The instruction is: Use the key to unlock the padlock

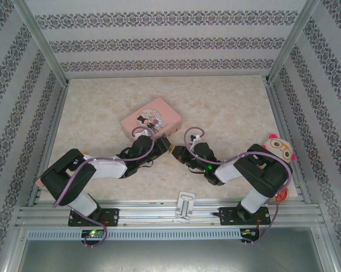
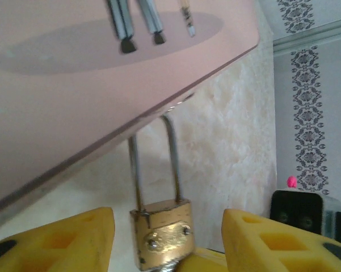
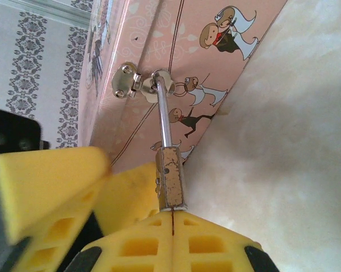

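At centre of table (image 1: 232,113): pink tin (image 1: 151,119), with padlock (image 2: 161,229) at its 5 o'clock corner, shackle (image 2: 173,158) threaded through the tin's hasp (image 3: 127,82). Left gripper (image 2: 168,229), entering from 8 o'clock: jaws partly open, straddling the padlock body with a gap either side, nothing held. Right gripper (image 3: 173,218), from 4 o'clock: jaws fully closed just under the padlock's base; thin dark line (image 3: 173,225) in their seam, whether it is the key cannot be told.

I see striped, floral-banded wallpaper (image 1: 159,39) on three sides (evenly lit), a pale marbled tabletop (image 1: 232,107), and metal rails (image 1: 159,212) nearest me.
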Controlling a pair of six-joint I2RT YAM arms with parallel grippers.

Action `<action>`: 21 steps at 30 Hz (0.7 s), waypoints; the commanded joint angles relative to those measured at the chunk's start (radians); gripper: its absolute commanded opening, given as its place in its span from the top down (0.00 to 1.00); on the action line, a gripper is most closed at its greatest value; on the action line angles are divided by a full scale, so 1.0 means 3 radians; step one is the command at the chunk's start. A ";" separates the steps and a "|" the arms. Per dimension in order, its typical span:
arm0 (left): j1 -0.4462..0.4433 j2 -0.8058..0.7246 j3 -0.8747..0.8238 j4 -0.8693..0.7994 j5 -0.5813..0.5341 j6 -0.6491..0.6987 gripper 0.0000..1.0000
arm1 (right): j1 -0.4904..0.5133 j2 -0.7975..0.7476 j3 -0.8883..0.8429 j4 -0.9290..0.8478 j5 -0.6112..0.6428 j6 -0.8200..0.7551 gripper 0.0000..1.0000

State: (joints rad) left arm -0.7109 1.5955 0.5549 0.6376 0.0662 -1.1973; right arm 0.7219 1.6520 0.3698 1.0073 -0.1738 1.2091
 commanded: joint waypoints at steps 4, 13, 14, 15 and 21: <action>0.0074 0.0193 -0.0080 0.0632 0.0138 -0.0095 0.48 | -0.0028 -0.0067 -0.0011 0.0245 0.0003 0.0040 1.00; 0.0114 0.0333 -0.0095 0.0839 0.0135 -0.0108 0.48 | -0.0033 0.0024 0.0035 0.0308 -0.0028 0.0063 1.00; 0.0115 0.0359 -0.0090 0.0866 0.0142 -0.0116 0.48 | -0.0033 0.0038 0.0040 0.0320 -0.0028 0.0070 1.00; 0.0115 0.0379 -0.0086 0.0892 0.0150 -0.0129 0.48 | -0.0030 0.0049 0.0045 0.0331 -0.0034 0.0073 1.00; 0.0120 0.0516 -0.0052 0.1043 0.0190 -0.0170 0.51 | -0.0034 0.0122 0.0063 0.0409 -0.0060 0.0101 1.00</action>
State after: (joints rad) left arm -0.6914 1.7267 0.5343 0.8764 0.1059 -1.2320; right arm 0.7216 1.6733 0.3702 1.0508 -0.1928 1.2312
